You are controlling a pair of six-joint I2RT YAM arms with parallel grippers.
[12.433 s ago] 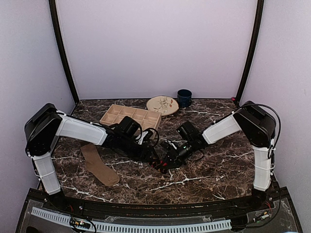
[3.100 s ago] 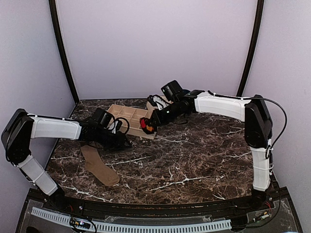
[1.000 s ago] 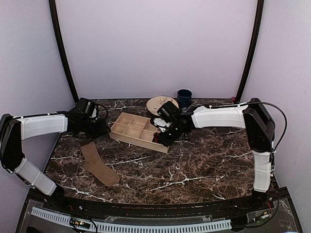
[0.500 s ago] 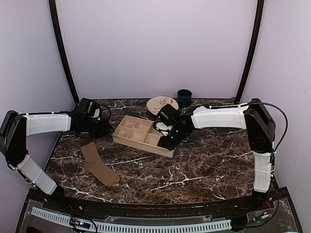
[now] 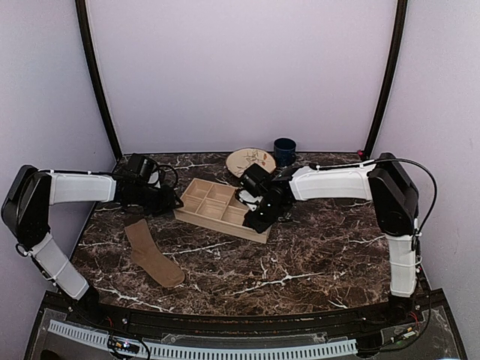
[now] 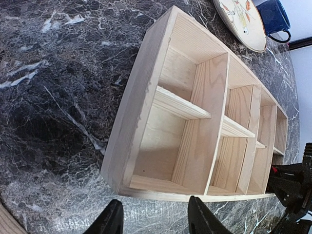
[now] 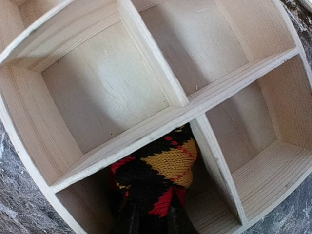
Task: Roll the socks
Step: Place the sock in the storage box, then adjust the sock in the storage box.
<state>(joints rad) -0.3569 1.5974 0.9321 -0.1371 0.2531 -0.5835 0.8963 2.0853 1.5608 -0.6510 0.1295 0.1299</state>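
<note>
The black sock with red and orange diamonds point(image 7: 168, 168) is bunched up in a near compartment of the wooden tray point(image 7: 102, 92). My right gripper point(image 7: 153, 222) is shut on it from above, and in the top view that gripper point(image 5: 253, 219) is over the tray's right end. The plain tan sock point(image 5: 154, 253) lies flat on the table at front left, with nothing touching it. My left gripper point(image 6: 156, 225) is open and empty, its fingertips point(image 6: 109, 222) just short of the tray's left end point(image 6: 146, 122). In the top view the left gripper point(image 5: 171, 202) is beside the tray point(image 5: 199, 196).
A decorated plate point(image 5: 251, 161) and a dark blue mug point(image 5: 284, 150) stand at the back of the marble table, behind the tray. Both also show in the left wrist view, the plate point(image 6: 241, 22) and the mug point(image 6: 273, 17). The tray's other compartments hold nothing.
The tray has shifted a little toward the front right with my right gripper in it. My left gripper is now beside the tray's left end.
</note>
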